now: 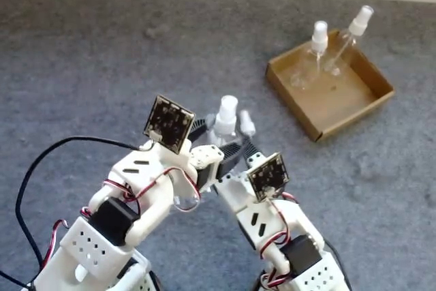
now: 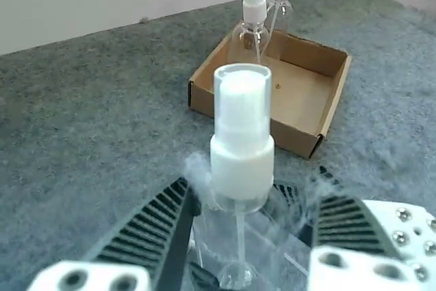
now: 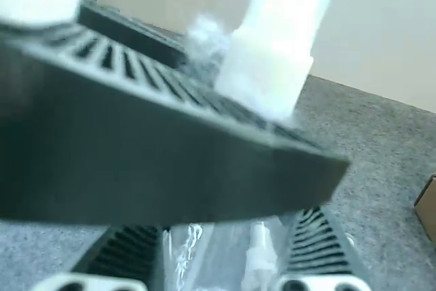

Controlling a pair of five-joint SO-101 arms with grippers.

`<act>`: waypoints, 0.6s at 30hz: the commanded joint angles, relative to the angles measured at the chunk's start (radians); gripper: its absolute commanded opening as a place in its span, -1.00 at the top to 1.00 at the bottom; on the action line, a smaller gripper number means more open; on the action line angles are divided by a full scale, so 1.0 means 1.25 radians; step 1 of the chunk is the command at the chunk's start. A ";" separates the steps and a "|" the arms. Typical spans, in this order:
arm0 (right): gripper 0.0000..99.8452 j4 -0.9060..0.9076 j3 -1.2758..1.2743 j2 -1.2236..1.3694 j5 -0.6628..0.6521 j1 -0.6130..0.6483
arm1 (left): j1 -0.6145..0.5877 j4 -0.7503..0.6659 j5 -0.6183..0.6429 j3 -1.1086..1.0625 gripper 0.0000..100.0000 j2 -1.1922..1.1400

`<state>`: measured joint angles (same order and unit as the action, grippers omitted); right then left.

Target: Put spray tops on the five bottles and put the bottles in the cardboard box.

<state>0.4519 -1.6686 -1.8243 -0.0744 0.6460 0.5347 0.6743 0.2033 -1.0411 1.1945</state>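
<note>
Left tool (image 2: 251, 199) opening around one clear bottle (image 2: 240, 168), held upright over mid-bench (image 1: 102, 52), long axis vertical, spray top (image 2: 242, 117) uppermost, right tool (image 3: 223, 250) closed on the same body, two further bottles (image 1: 313, 52) (image 1: 347, 40) stood upright in one cardboard box (image 1: 289, 103), far right.

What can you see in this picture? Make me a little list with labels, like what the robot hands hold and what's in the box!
held bottle: clear, upright, spray top on
left gripper: opening around the held bottle
right gripper: shut on it
cardboard box: open, away from the arms
inside the box: two bottles, both with spray tops
</note>
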 commanded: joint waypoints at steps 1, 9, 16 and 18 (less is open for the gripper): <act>0.82 0.002 -0.133 -0.010 -0.009 0.004 | -0.017 0.001 0.007 0.007 0.48 0.015; 0.82 0.002 -0.133 -0.010 -0.009 0.004 | -0.017 0.002 0.007 0.010 0.48 0.017; 0.82 0.002 -0.133 -0.010 -0.009 0.004 | -0.017 0.002 0.005 0.012 0.48 0.026; 0.82 0.002 -0.133 -0.010 -0.009 0.004 | -0.017 0.012 0.005 0.012 0.48 0.055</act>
<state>0.4519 -1.6686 -1.8243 -0.0744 0.6460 0.5255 0.6743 0.2033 -1.0411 1.2006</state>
